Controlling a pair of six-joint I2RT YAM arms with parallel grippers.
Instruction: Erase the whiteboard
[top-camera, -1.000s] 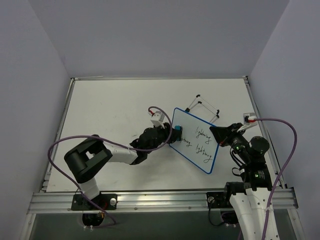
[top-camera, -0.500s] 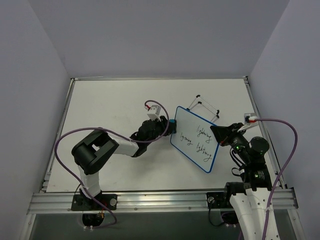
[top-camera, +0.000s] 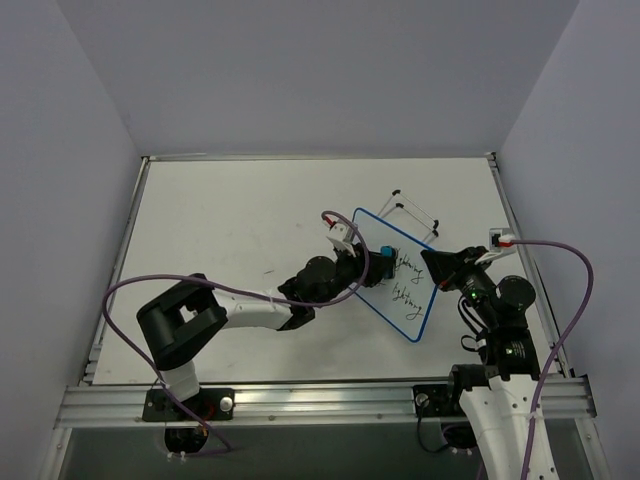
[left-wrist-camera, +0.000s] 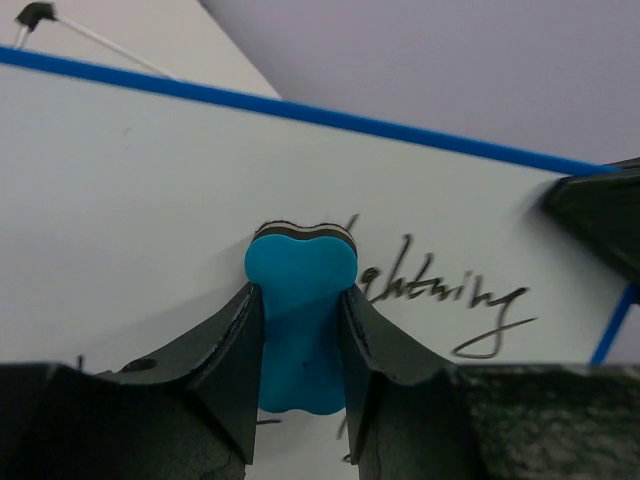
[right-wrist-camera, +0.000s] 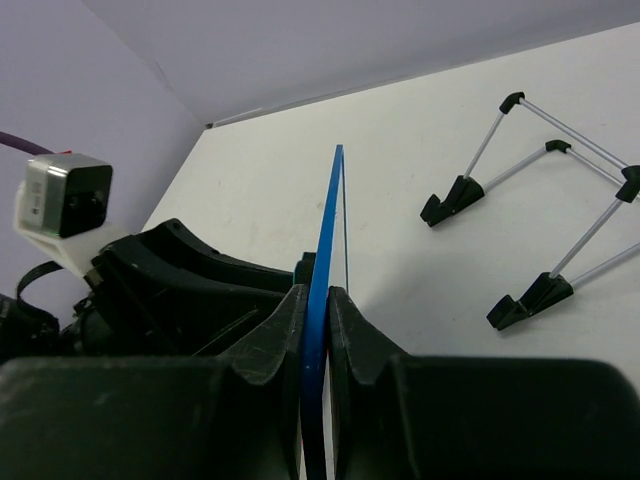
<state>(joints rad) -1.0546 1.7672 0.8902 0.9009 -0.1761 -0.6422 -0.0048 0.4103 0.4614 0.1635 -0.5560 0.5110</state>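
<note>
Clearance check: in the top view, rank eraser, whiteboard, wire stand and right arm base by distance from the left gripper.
1. blue eraser, clamped in the left gripper
2. whiteboard, at the eraser's tip
3. wire stand, behind the board
4. right arm base, near right edge

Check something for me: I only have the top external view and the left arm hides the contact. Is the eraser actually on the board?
Observer: It looks so in the left wrist view. The blue eraser, pinched in the left gripper, has its dark felt end against the whiteboard, just left of the word "lightning".
Operator: Is that word wiped yet?
Observer: No, its letters read whole to the right of the eraser.
Operator: How is the right gripper holding?
Observer: The right wrist view shows the right gripper with both fingers closed on the board's blue rim, seen edge-on.
</note>
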